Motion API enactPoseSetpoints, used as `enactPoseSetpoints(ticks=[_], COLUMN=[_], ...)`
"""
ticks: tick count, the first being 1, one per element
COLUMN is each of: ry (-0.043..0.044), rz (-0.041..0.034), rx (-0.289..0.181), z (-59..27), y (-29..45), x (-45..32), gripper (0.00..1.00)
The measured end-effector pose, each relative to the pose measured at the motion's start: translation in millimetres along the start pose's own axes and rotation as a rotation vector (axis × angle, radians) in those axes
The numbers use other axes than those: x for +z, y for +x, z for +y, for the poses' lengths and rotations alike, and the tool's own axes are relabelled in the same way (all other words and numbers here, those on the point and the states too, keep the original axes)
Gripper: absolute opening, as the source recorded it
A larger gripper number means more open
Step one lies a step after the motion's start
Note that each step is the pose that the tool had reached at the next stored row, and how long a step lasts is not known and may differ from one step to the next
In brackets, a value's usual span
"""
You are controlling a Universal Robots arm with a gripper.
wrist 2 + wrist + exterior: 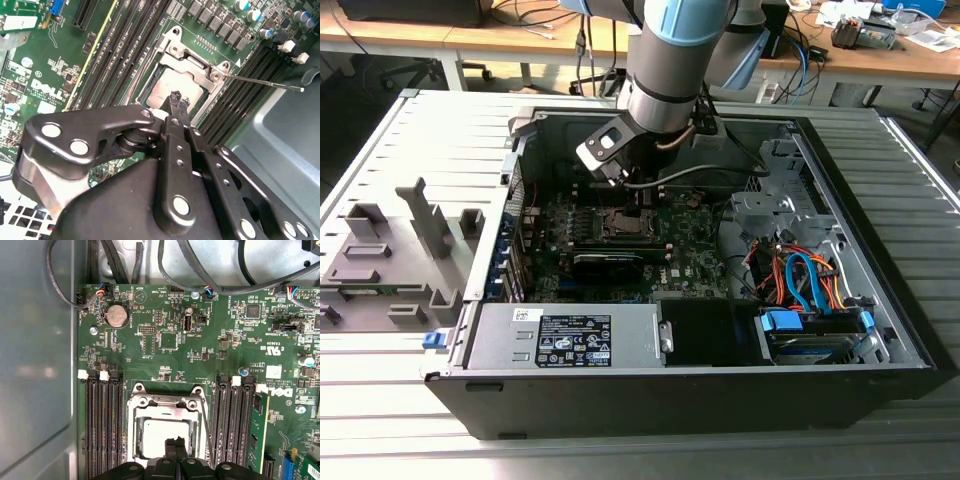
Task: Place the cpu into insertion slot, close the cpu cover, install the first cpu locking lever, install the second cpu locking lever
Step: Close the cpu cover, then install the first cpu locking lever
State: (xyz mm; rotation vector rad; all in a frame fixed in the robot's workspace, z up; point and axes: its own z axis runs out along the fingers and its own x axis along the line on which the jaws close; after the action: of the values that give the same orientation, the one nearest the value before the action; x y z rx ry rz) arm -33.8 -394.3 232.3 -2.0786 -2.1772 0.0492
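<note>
Exterior view: the arm reaches down into an open computer case lying on a grey slatted desk, its end low over the insertion slot in the middle of the green board. In both wrist views the tool has its two thin black tips drawn narrow, almost together, with nothing seen between them, and they hover just above one edge of the cpu. The cpu lies flat in the slot, its silvery top showing through the square window of the cpu cover, which lies down over it. In the second wrist view a thin metal lever sticks out from a corner of the cover, away over the black memory slots. Long memory slots flank the socket on both sides in the first wrist view, and a round coin battery sits farther up the board.
</note>
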Motion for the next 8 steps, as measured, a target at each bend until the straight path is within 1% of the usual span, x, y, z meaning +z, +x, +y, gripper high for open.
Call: enactPoseSetpoints(ticks=[8], ry=[0.0000], rz=[0.0001], rx=[0.000], z=[0.0], y=[0.0], x=[-0.1], gripper=[0.11])
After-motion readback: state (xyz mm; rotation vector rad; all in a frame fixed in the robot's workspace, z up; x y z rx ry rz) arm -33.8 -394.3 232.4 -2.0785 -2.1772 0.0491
